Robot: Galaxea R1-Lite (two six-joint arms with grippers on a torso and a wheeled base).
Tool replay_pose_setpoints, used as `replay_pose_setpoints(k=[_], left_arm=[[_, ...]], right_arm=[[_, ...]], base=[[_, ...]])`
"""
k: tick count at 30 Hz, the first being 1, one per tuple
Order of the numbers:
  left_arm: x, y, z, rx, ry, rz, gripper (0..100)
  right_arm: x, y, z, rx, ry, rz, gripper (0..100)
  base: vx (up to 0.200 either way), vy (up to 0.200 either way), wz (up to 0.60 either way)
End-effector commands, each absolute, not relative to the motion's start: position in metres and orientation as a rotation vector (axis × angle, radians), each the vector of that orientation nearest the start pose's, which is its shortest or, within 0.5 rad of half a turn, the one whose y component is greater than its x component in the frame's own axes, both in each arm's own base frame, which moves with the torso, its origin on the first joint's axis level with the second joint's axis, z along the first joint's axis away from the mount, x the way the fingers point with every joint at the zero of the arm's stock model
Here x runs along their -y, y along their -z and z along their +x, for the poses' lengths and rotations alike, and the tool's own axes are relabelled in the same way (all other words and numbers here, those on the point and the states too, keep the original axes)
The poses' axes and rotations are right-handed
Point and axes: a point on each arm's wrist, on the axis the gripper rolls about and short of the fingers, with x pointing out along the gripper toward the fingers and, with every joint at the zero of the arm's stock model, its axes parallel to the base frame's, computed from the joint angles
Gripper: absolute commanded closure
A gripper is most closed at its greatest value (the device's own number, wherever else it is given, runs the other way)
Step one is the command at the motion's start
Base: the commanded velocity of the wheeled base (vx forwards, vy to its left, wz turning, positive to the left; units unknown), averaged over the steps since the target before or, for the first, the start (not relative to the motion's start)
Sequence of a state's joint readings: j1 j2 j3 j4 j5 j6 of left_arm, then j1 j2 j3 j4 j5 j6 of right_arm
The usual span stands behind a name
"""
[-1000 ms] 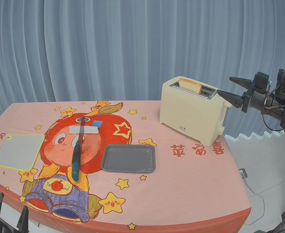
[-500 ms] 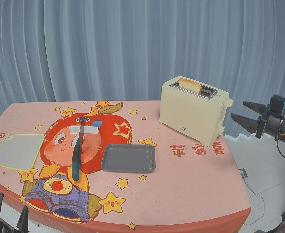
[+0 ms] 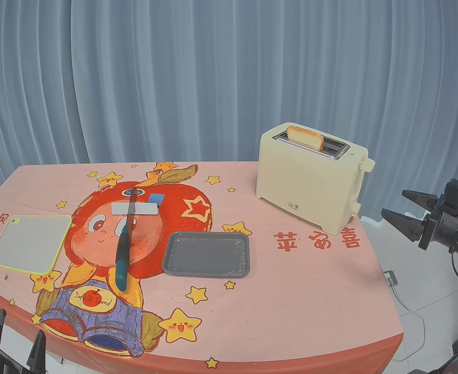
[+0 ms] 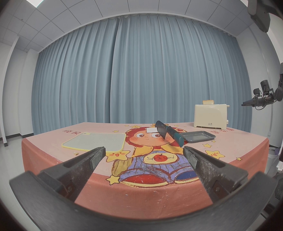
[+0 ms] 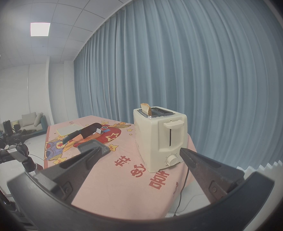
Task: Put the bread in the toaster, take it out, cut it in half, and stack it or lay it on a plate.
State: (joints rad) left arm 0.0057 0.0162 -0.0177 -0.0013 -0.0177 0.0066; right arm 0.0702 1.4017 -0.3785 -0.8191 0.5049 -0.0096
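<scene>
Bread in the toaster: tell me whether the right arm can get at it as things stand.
Probably yes. The bread stands up out of the toaster with nothing above it, and the open right gripper hangs beside the toaster, lower than its top.

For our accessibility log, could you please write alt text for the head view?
A slice of bread stands up out of the cream toaster at the far right of a pink cartoon-print table. The open right claw hangs off the table's right edge, apart from the toaster. A grey tray sits mid-table, with a knife and cutting board to its left.
</scene>
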Motion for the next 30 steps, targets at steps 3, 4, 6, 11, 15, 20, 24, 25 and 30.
replay_pose_setpoints(k=[3, 4, 6, 11, 15, 20, 24, 25, 30], left_arm=[[0.001, -0.076, -0.023, 0.000, 0.011, 0.006, 0], [0.001, -0.076, -0.023, 0.000, 0.012, 0.006, 0], [0.000, -0.076, -0.023, 0.000, 0.012, 0.006, 0], [0.001, -0.076, -0.023, 0.000, 0.011, 0.008, 0], [0.001, -0.076, -0.023, 0.000, 0.011, 0.006, 0], [0.001, -0.076, -0.023, 0.000, 0.011, 0.008, 0], [0.000, -0.076, -0.023, 0.000, 0.012, 0.006, 0], [0.000, -0.076, -0.023, 0.000, 0.012, 0.006, 0], [0.001, -0.076, -0.023, 0.000, 0.011, 0.006, 0]], right_arm=[[-0.027, -0.168, 0.187, -0.178, -0.585, 0.026, 0], [-0.027, -0.168, 0.185, -0.176, -0.585, 0.026, 0], [-0.027, -0.166, 0.183, -0.183, -0.585, 0.026, 0], [-0.025, -0.156, 0.179, -0.220, -0.511, 0.014, 0], [-0.026, -0.146, 0.173, -0.256, -0.512, -0.004, 0], [-0.025, -0.144, 0.171, -0.261, -0.504, -0.006, 0], [-0.026, -0.141, 0.168, -0.271, -0.510, -0.005, 100], [-0.026, -0.141, 0.168, -0.271, -0.510, -0.005, 100], [-0.027, -0.135, 0.160, -0.300, -0.518, -0.004, 100]], base=[[0.000, 0.000, 0.00], [0.000, 0.000, 0.00], [0.000, 0.000, 0.00], [0.000, 0.000, 0.00], [0.000, 0.000, 0.00], [0.000, 0.000, 0.00], [0.000, 0.000, 0.00], [0.000, 0.000, 0.00], [0.000, 0.000, 0.00]])
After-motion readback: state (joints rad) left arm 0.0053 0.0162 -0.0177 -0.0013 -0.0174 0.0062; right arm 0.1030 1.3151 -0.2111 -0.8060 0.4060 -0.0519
